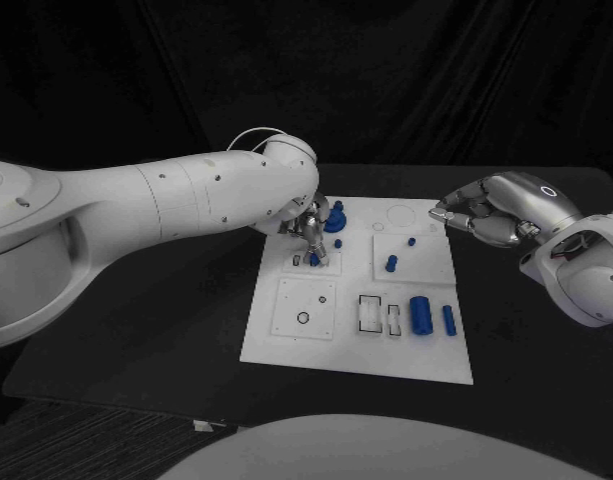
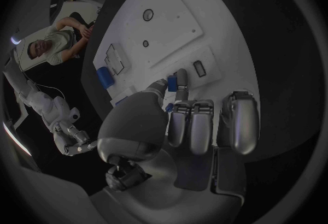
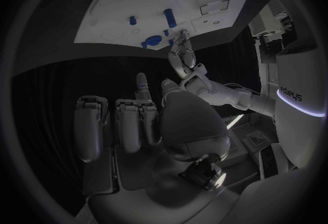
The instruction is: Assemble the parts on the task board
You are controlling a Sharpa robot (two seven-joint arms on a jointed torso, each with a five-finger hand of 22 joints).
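Observation:
The white task board (image 1: 285, 340) lies in the middle of the black table. My left hand (image 1: 308, 224) reaches over its far left part and pinches a small blue part (image 1: 315, 259) right at a slot in the board; the wrist view shows that blue part (image 2: 169, 107) between thumb and finger. My right hand (image 1: 485, 213) hovers beside the board's far right corner with its fingers curled in on nothing. A tall blue part (image 1: 336, 217) stands just behind the left hand. A thick blue cylinder (image 1: 422, 313) and a slim blue one (image 1: 449, 320) lie near the right edge.
A blue peg (image 1: 391, 263) and a tiny blue piece (image 1: 411, 241) sit mid-board. Black-outlined slots (image 1: 371, 312) and a ring mark (image 1: 303, 318) lie on the near half. The right wrist view shows the board (image 3: 116, 13) and my left hand (image 3: 183, 54) over it.

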